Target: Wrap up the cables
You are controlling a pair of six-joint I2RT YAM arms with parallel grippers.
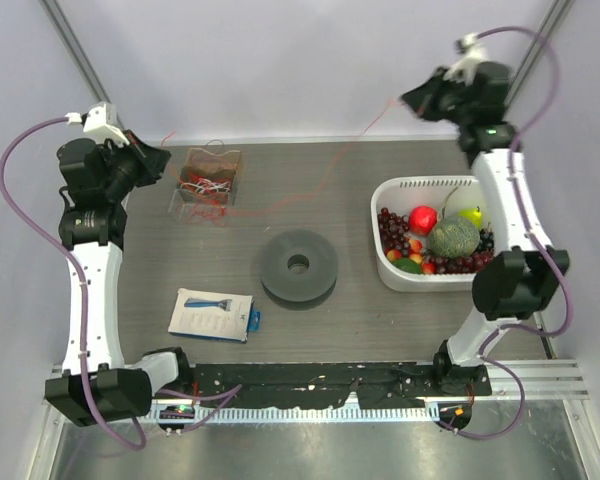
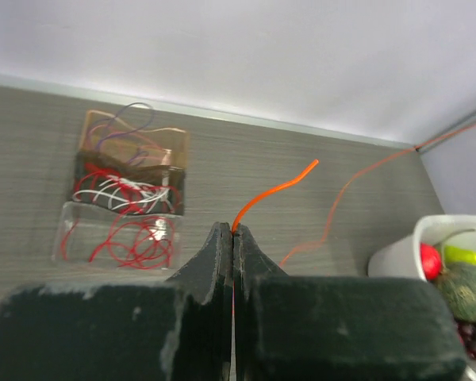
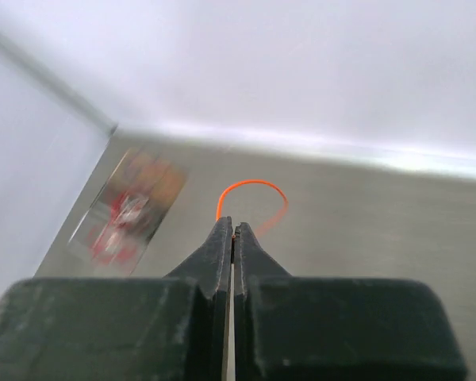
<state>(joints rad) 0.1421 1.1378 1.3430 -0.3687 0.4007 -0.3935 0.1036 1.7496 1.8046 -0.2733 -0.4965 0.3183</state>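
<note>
**Top view.** The table [image 1: 360,330] carries a clear tray [image 1: 176,205] near its far-left corner. The tray holds the cables [image 1: 206,186], a loose tangle of thin red-orange wires with a few whitish ones. A grey disc [image 1: 280,278] with a central hole lies near the middle of the table. A blue-and-white packet [image 1: 212,314] lies toward the near-left corner. A white basket [image 1: 377,235] of fruit stands along the right edge.

The left claw [image 1: 160,160] hangs at the far-left corner, just beside the tray. The right claw [image 1: 412,100] is raised over the far-right corner. A long strand [image 1: 330,172] runs from the right claw diagonally across the far half of the table to the near end of the tray.

**Left wrist view.** The left claw [image 2: 233,232] has its jaws pressed together with no gap. They pinch an orange wire [image 2: 274,190], whose free end curves up and away from the tips. The cables [image 2: 127,190] lie in the tray [image 2: 70,218] to the left of the claw. The long strand [image 2: 341,194] crosses the table on the right, passing beside the basket [image 2: 397,258]. Whether it joins the pinched wire cannot be told.

**Right wrist view.** The right claw [image 3: 232,226] is likewise fully closed. The long strand [image 3: 254,183] leaves its tips as a small orange loop. The tray appears only as a blur at the left.
</note>
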